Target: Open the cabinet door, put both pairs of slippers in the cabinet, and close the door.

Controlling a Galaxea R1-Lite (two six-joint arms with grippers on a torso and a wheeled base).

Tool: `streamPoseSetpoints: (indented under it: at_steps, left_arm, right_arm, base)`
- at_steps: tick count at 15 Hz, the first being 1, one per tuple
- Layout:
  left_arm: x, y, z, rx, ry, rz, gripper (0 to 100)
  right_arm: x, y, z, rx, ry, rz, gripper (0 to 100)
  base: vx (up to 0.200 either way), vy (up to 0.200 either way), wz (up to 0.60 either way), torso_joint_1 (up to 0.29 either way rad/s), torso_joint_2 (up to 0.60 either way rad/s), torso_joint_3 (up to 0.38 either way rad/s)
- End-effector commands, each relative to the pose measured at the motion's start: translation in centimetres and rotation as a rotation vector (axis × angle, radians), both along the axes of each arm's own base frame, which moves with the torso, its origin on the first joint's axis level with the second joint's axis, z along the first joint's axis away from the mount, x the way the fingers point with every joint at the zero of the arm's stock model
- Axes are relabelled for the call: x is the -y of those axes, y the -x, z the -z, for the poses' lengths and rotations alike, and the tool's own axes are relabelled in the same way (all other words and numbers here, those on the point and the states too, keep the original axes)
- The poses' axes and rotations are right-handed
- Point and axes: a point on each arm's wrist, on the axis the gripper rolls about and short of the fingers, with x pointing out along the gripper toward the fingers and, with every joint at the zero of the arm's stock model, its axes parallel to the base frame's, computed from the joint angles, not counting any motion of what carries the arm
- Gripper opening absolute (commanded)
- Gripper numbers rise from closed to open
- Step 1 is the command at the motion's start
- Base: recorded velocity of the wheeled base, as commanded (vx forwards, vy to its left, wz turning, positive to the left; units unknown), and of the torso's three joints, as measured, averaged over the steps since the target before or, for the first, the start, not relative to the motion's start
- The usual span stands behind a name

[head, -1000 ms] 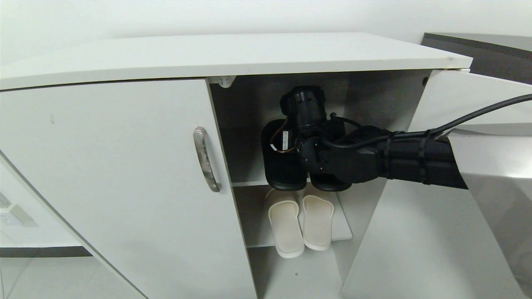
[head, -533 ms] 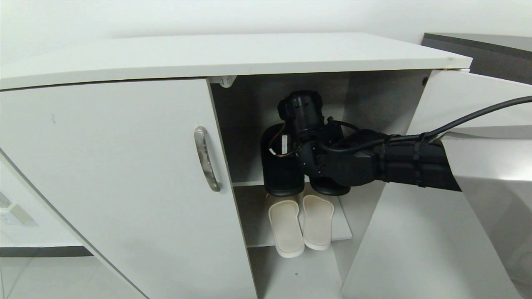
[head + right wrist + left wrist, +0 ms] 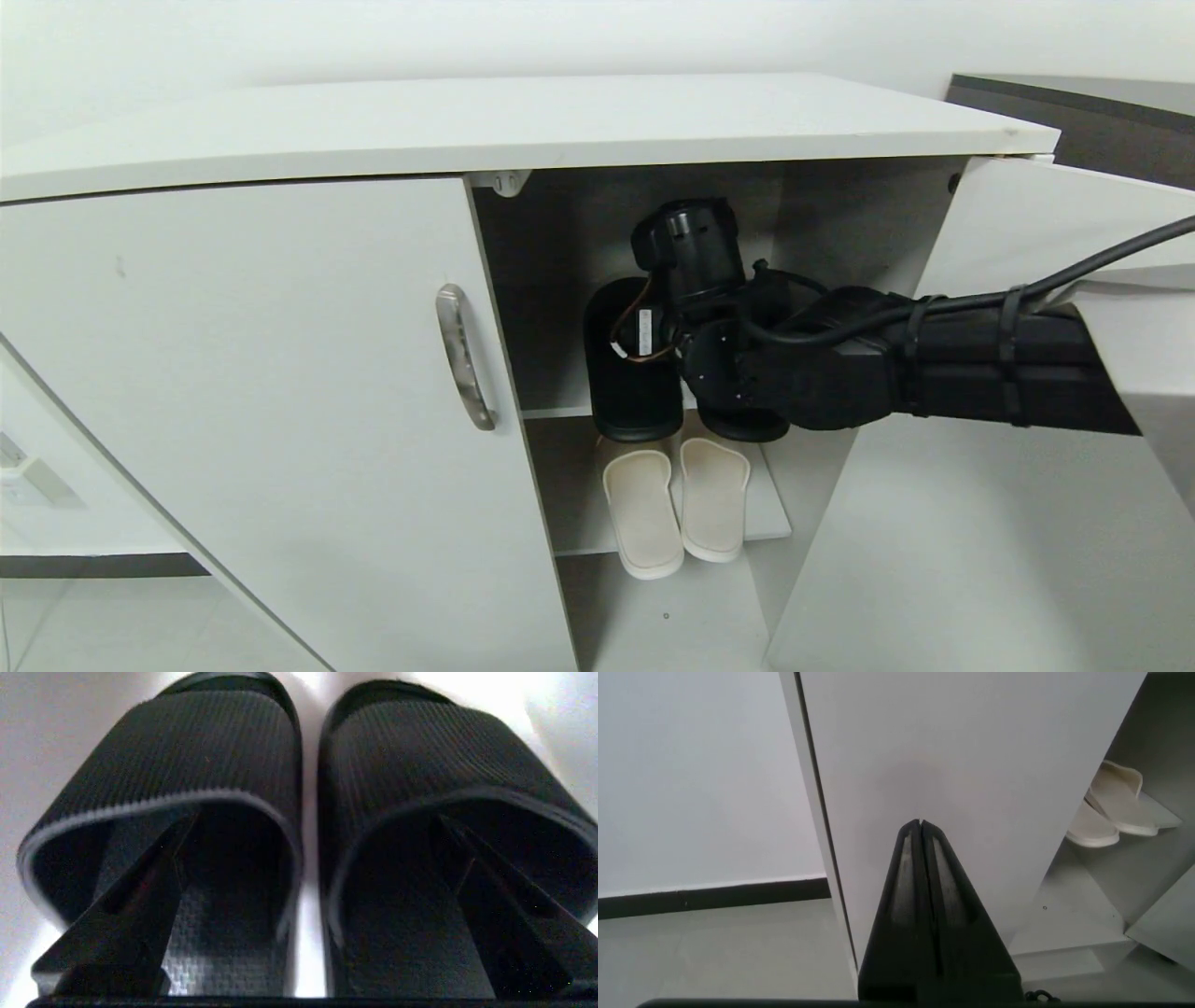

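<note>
Black slippers (image 3: 635, 373): side by side on the upper shelf (image 3: 558, 412) of the cabinet (image 3: 523, 121), toes inward, heels at the shelf's front edge and slightly past it. Cannot tell whether they lie flat or are partly lifted.

Right gripper (image 3: 313, 831): inside the cabinet at the black pair. Fingers (image 3: 140, 905) spread wide, one under each strap, apparently clamping nothing. Looks like a release, or just short of it.

White slippers (image 3: 677, 504): on the lower shelf (image 3: 574, 495), also paired, heels overhanging the front edge a little.

Right door (image 3: 1027, 224): swung open, with the right arm reaching past it. Left door (image 3: 233, 373): closed, its handle (image 3: 462, 359) untouched.

Left gripper (image 3: 921, 835): fingers pressed together, holding nothing. It sits low in front of the left door, well apart from both pairs.

Progress, as judged:
- Door open: done.
- White pair in: done.
- Black pair in: placed or nearly placed.
- Left to do: draw the right gripper clear of the straps without dragging the pair out, then shut the right door.
- Overhanging heels may catch the closing door.
</note>
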Motion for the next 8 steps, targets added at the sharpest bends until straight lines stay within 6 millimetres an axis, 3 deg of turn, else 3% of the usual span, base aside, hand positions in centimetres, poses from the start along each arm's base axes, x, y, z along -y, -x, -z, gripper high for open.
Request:
streamPoseSetpoints:
  at_steps: [1, 4, 8]
  left_arm:
    - [0.0, 0.0, 0.0, -0.001, 0.000, 0.000, 0]
    - [0.0, 0.0, 0.0, -0.001, 0.000, 0.000, 0]
    - [0.0, 0.0, 0.0, -0.001, 0.000, 0.002, 0]
  right_arm:
    - [0.7, 1.6, -1.3, 0.009, -0.016, -0.015, 100]
    - [1.4, 3.9, -1.7, 0.002, -0.011, -0.045, 100]
    - [3.5, 9.0, -1.8, 0.001, -0.012, -0.122, 100]
  base:
    - [0.000, 0.000, 0.00, 0.000, 0.00, 0.000]
    - [0.000, 0.000, 0.00, 0.000, 0.00, 0.000]
    - [0.000, 0.000, 0.00, 0.000, 0.00, 0.000]
